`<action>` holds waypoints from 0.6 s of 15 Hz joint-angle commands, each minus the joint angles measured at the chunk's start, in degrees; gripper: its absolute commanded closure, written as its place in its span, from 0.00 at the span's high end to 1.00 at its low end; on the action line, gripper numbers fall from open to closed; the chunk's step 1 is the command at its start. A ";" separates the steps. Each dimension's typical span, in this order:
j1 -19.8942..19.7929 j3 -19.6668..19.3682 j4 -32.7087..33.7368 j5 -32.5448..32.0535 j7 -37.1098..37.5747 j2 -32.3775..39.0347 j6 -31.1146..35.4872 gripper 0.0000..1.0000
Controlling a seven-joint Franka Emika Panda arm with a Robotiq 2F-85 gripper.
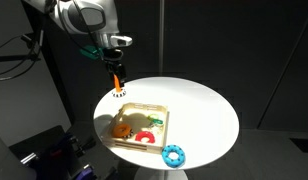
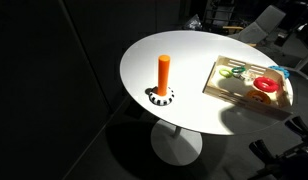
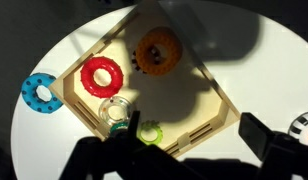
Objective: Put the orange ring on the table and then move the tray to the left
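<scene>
The orange ring (image 3: 157, 52) lies in the pale wooden tray (image 3: 194, 132), in shadow near one corner. It also shows in an exterior view (image 1: 122, 128). The tray (image 1: 144, 104) sits on the round white table (image 1: 209, 110), near one edge in both exterior views (image 2: 226, 95). My gripper (image 3: 194, 150) is open and empty. It hangs high above the tray's near corner, well clear of the ring. In an exterior view it (image 1: 115, 58) is above the table's rim.
A red ring (image 3: 101, 76), a green ring (image 3: 149, 132) and a clear piece (image 3: 116, 112) also lie in the tray. A blue bumpy ring (image 3: 37, 92) lies on the table beside it. An upright orange peg (image 2: 164, 72) stands on a black-and-white base.
</scene>
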 commanded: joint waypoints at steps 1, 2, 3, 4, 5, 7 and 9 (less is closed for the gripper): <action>-1.82 0.65 -1.12 -4.87 5.42 3.78 6.90 1.00; -2.10 0.43 -1.71 -5.74 6.66 4.88 9.10 1.00; -2.32 0.28 -2.18 -6.45 7.68 5.85 10.98 1.00; -2.53 0.14 -2.77 -7.20 8.55 6.80 12.84 1.00; -2.69 0.04 -3.17 -7.78 9.43 7.72 14.11 1.00; -2.87 -0.26 -4.27 -8.83 10.67 9.28 16.22 1.00; -2.85 -0.66 -5.11 -9.63 11.55 10.91 17.69 1.00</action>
